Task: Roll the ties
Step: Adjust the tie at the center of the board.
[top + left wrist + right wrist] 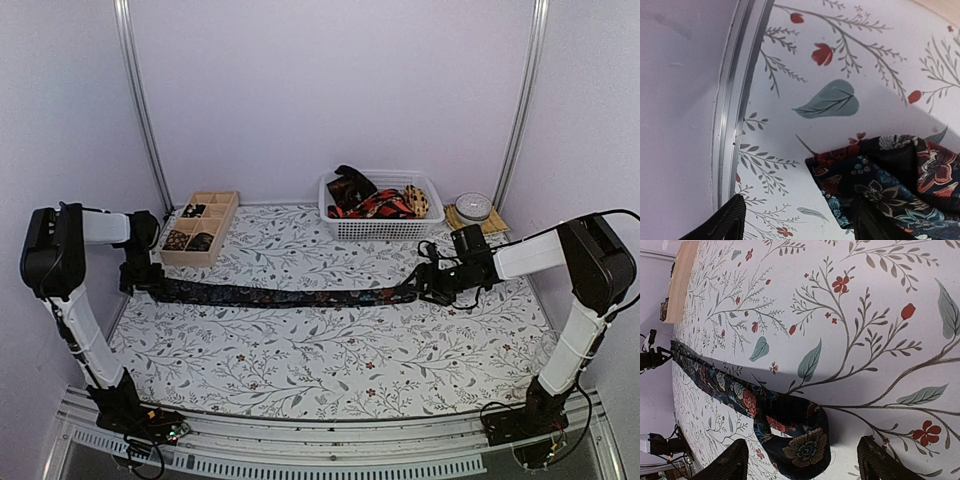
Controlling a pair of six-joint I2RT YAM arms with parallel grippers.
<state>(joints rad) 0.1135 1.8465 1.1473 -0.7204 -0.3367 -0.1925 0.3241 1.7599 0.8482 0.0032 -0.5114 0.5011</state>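
Note:
A long dark floral tie (pixel 290 296) lies stretched flat across the table between my two grippers. My left gripper (pixel 140 283) is open at its left end; in the left wrist view the tie's end (pixel 890 180) lies by the right finger (pixel 875 225) and the left finger (pixel 727 222) is off the fabric. My right gripper (pixel 428 287) is open at the tie's right end. There the tie is curled into a small loop (pixel 805 437) between the fingers (pixel 732 462). Several more ties (pixel 375 200) are piled in the basket. Small rolls (pixel 190 238) sit in the tray.
A white mesh basket (pixel 385 229) stands at the back centre. A wooden compartment tray (pixel 222 205) is at the back left. A round white object (pixel 473 207) sits on a mat at the back right. A metal rail (pixel 727 125) runs along the left wall.

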